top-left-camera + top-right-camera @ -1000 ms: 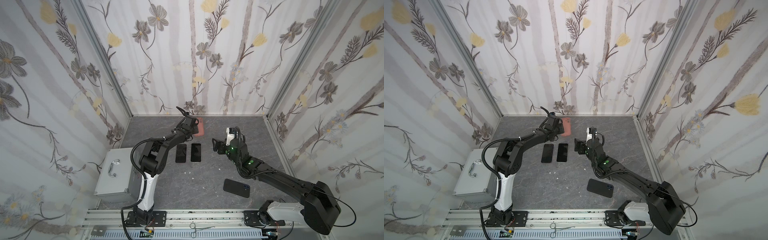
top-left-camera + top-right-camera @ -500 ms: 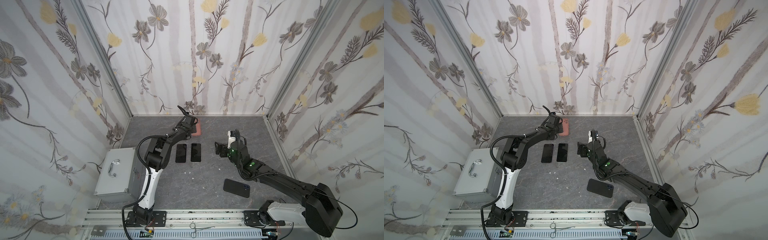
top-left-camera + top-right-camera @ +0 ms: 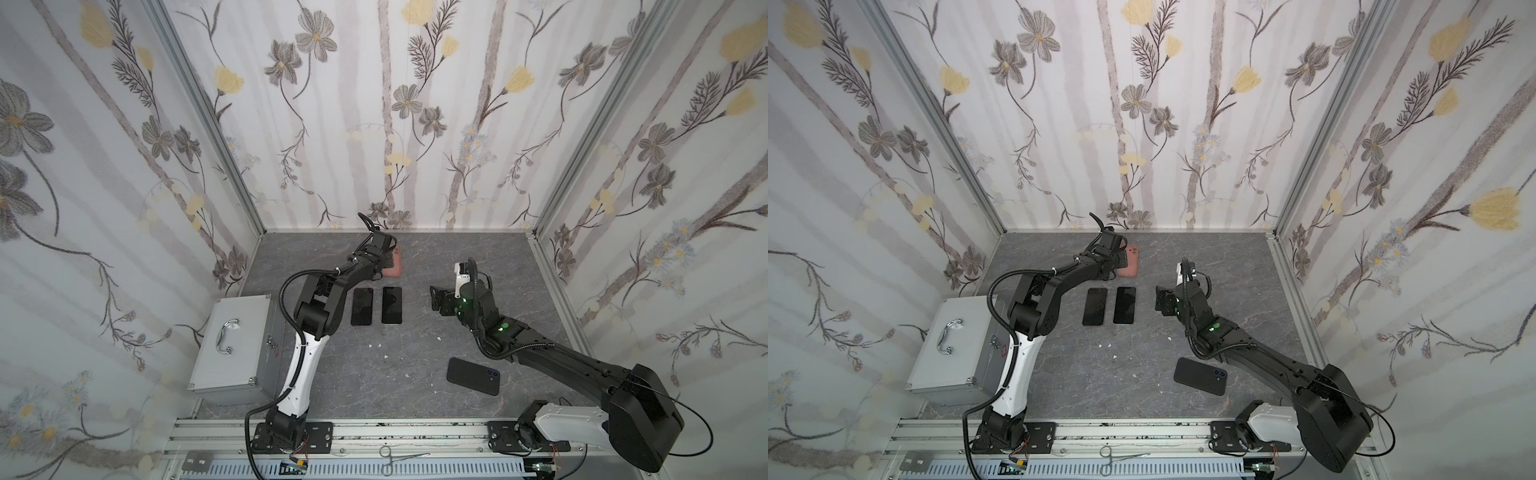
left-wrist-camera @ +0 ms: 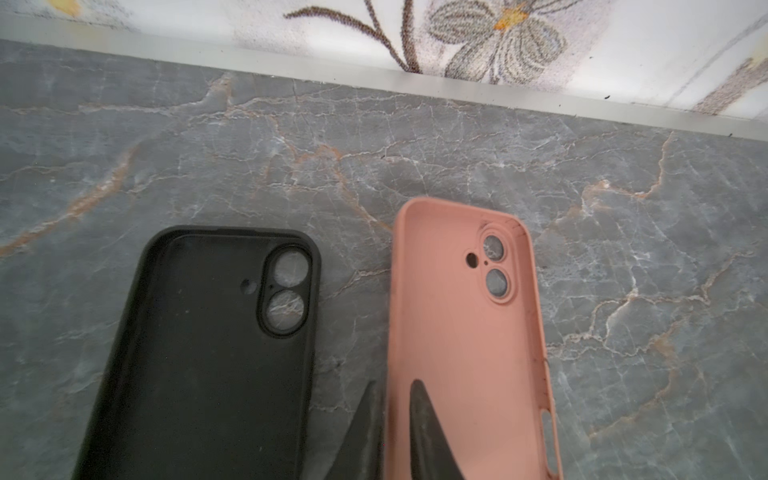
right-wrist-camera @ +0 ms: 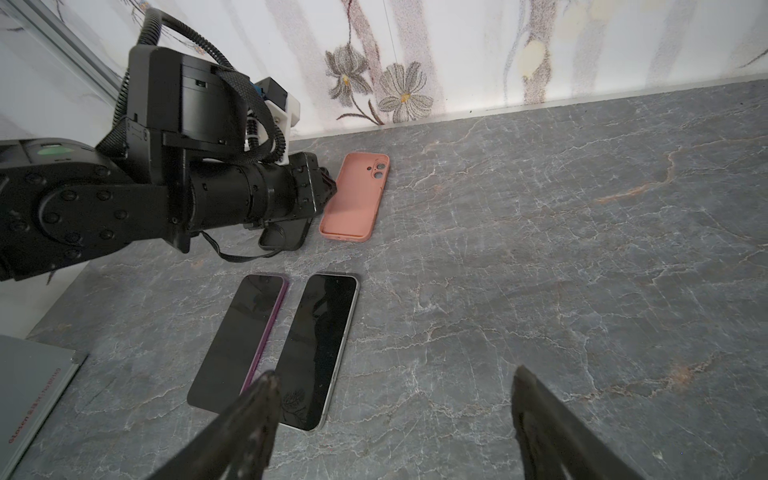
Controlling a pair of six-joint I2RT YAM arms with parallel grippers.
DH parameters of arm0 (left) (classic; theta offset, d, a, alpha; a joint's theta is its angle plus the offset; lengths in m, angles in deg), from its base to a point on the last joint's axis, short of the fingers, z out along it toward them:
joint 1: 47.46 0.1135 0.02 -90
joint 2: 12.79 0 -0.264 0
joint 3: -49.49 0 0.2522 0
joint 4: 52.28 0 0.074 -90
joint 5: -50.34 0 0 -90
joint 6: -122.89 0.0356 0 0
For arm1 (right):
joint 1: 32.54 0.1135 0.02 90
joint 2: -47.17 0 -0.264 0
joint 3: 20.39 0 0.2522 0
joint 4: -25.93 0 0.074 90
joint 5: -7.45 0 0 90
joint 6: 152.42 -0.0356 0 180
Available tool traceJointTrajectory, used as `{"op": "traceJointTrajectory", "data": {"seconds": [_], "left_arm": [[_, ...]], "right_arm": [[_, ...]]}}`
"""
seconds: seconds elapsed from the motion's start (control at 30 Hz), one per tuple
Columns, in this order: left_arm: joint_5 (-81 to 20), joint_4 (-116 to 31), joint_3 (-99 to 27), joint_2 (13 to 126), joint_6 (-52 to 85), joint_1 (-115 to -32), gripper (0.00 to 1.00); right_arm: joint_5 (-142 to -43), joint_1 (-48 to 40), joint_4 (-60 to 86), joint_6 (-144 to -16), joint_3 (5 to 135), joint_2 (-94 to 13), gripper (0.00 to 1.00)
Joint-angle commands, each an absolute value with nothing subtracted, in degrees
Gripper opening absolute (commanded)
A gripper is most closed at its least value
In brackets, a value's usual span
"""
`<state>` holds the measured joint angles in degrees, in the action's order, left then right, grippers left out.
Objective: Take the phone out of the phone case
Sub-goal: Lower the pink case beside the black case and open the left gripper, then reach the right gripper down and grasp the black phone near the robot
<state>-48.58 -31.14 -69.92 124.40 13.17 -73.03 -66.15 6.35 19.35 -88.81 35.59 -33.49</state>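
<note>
A pink phone case [image 4: 465, 332] lies empty, hollow side up, near the back wall, beside an empty black case [image 4: 208, 353]. My left gripper [image 4: 394, 384] straddles the pink case's side wall with its jaws slightly apart, one finger outside and one inside. In both top views this gripper [image 3: 388, 259] hides most of the black case. Two bare phones [image 3: 362, 306] [image 3: 392, 304] lie face up mid-table. A phone in a black case [image 3: 473, 376] lies back up at the front right. My right gripper [image 5: 395, 376] hovers open and empty, right of the bare phones.
A silver metal box [image 3: 232, 345] with a handle stands at the left edge. Forceps [image 3: 399, 457] lie on the front rail. Small white crumbs [image 3: 378, 345] dot the marble table [image 3: 478, 257]. The back wall stands just past the pink case.
The left jaws have parted a little around the pink case's wall. The pink case has shifted slightly toward the front. The right gripper has drifted slightly and stays open.
</note>
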Motion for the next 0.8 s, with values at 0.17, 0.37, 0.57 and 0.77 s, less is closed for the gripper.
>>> {"op": "traceJointTrajectory", "data": {"seconds": [0.17,0.37,0.57,0.77], "left_arm": [[-49.31,-30.94,-69.91,122.85,12.89,-73.28,0.38],[-51.33,-31.38,-66.05,114.12,14.85,-76.45,0.44],[-52.15,-35.39,-55.93,102.28,16.02,-81.59,0.46],[-48.47,-41.61,-44.28,91.61,16.09,-86.16,0.49]], "right_arm": [[-72.57,5.01,4.96,-87.02,38.48,-33.05,0.85],[-76.29,4.38,-6.72,-90.27,38.99,-34.43,0.86],[-73.27,5.51,-10.98,-100.18,32.77,-29.40,0.87],[-73.89,7.12,-17.29,-108.33,25.91,-20.92,0.82]]}}
